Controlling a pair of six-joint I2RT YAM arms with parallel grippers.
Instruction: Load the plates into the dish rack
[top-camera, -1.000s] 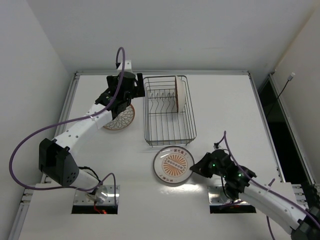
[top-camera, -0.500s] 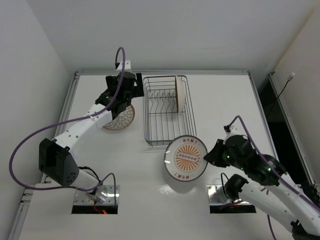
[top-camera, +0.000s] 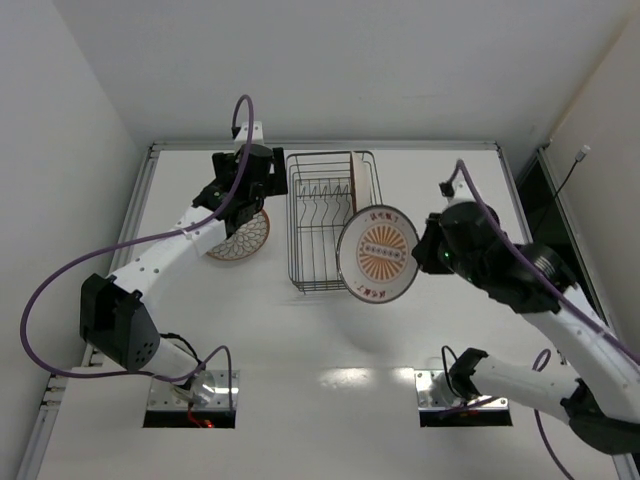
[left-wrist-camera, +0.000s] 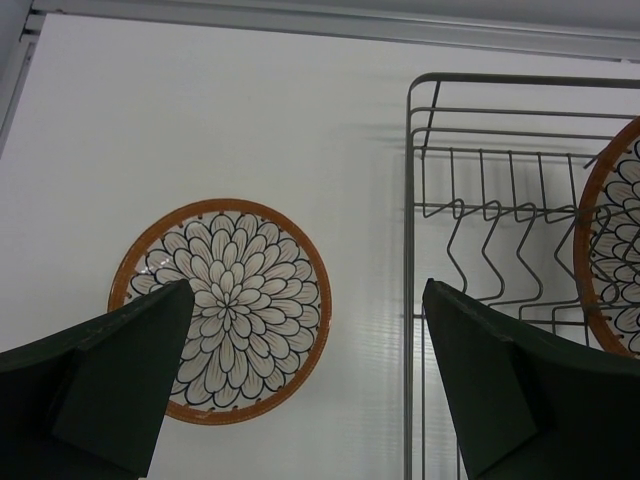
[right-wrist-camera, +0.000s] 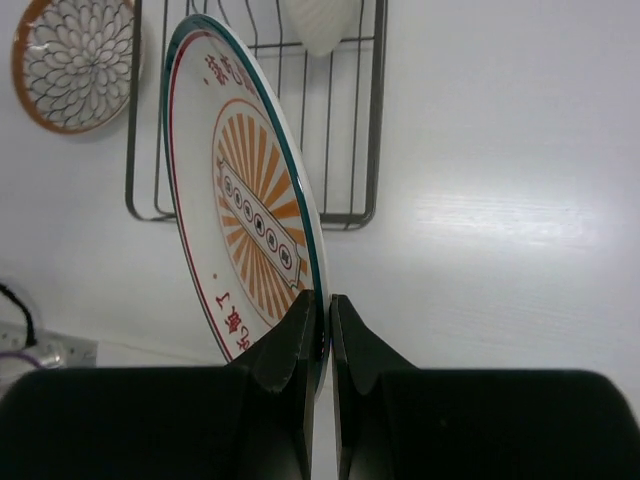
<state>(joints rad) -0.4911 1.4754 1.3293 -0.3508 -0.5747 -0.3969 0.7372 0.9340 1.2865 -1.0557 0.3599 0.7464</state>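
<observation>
My right gripper (top-camera: 424, 256) (right-wrist-camera: 322, 312) is shut on the rim of a sunburst plate (top-camera: 377, 255) (right-wrist-camera: 245, 225) and holds it tilted on edge in the air, over the near right corner of the black wire dish rack (top-camera: 318, 250) (right-wrist-camera: 360, 120). A second plate (top-camera: 361, 188) (left-wrist-camera: 612, 240) stands upright in the rack's far right slots. A petal-pattern plate (top-camera: 240, 235) (left-wrist-camera: 222, 308) lies flat on the table left of the rack. My left gripper (top-camera: 237, 195) (left-wrist-camera: 305, 345) is open and empty above that plate's right edge.
The white table's raised metal edge (top-camera: 330, 145) runs along the far side behind the rack. The left arm's purple cable (top-camera: 60, 280) loops over the left side of the table. Metal base plates (top-camera: 190, 398) sit at the near edge.
My right gripper has lifted the sunburst plate off the table, tilted it up on edge and carried it away from me to the rack's near right corner. The left arm has barely moved.
</observation>
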